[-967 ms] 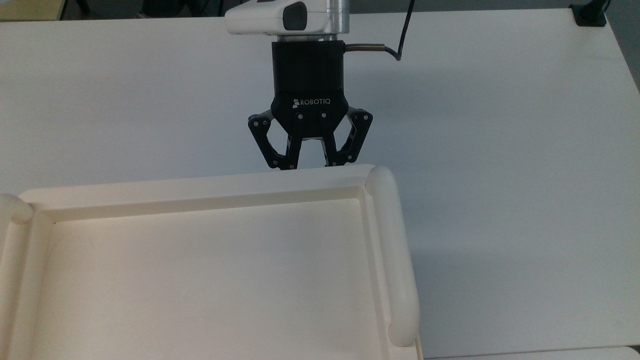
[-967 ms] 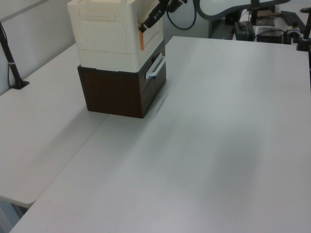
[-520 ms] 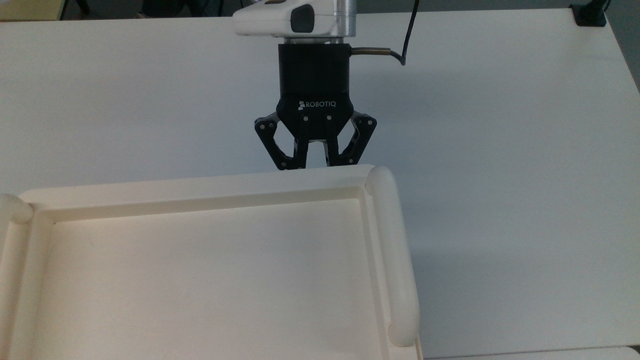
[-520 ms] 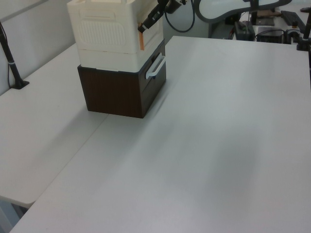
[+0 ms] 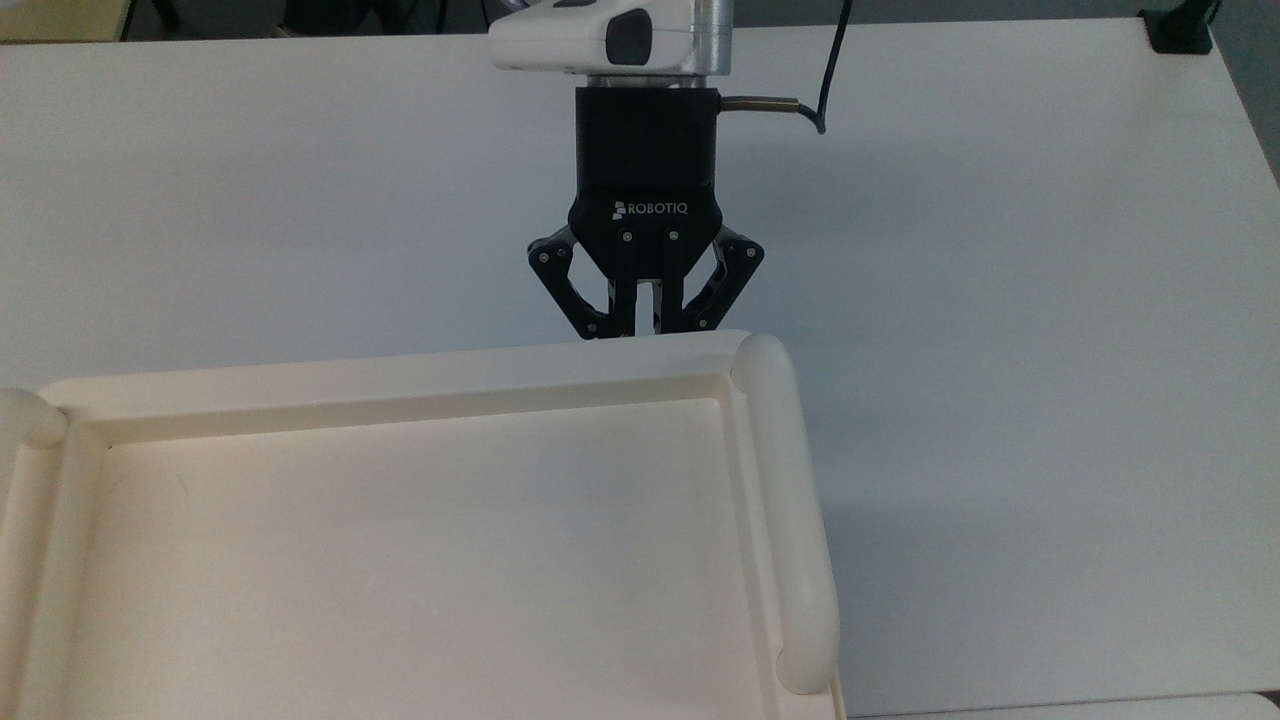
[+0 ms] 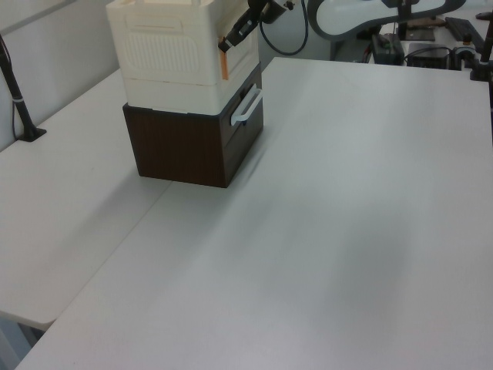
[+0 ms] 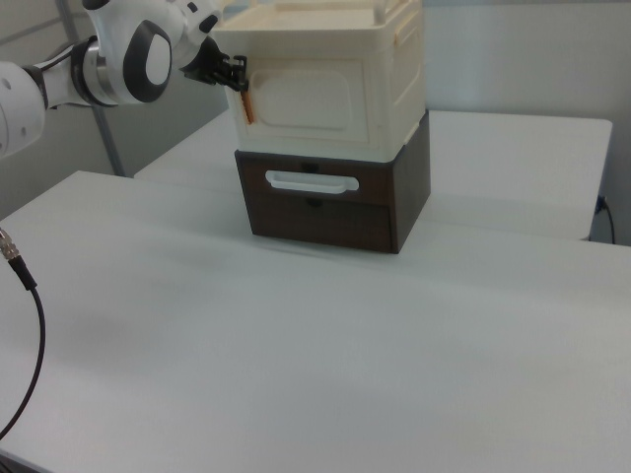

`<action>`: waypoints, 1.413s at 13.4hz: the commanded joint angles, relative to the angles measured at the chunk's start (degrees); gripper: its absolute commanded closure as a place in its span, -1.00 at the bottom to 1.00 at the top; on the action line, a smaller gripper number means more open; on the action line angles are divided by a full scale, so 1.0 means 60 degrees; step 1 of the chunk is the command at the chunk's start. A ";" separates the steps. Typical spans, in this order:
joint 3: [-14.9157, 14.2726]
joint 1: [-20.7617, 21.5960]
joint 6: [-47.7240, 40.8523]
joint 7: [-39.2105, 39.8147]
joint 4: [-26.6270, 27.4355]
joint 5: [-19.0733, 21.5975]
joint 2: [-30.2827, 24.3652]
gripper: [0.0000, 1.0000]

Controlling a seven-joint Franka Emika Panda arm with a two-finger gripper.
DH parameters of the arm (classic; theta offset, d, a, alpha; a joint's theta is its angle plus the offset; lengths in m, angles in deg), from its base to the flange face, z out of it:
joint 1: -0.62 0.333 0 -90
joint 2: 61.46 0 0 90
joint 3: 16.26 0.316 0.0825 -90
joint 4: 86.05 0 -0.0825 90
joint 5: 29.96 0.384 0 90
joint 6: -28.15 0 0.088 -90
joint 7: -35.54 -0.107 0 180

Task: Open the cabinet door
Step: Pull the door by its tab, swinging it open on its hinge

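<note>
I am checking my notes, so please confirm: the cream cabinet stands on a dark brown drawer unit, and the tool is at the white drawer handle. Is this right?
Not quite. In the right view the tool is higher up, at the orange strip on the cabinet door edge, not at the white drawer handle. The cream cabinet does stand on the dark brown drawer unit.

White tables [image 6: 347,216] pushed together fill the room, a pale wall [image 7: 513,59] behind in the right view, cluttered equipment [image 6: 420,38] at the left view's upper right.
</note>
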 commanded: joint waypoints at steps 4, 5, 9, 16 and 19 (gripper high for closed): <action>0.0214 -0.0142 -0.1248 0.0917 0.1107 -0.0073 -0.0921 0.94; 0.0273 -0.0215 -0.1558 0.1166 0.1282 0.0159 -0.1170 0.95; 0.0259 -0.0435 -0.2613 0.2309 0.1298 0.1069 -0.1713 0.95; 0.0070 -0.2190 -0.8113 0.4708 0.1313 0.0909 -0.3441 -1.00; -0.0356 -0.2500 -0.9774 0.5067 0.1269 0.0763 -0.3808 -1.00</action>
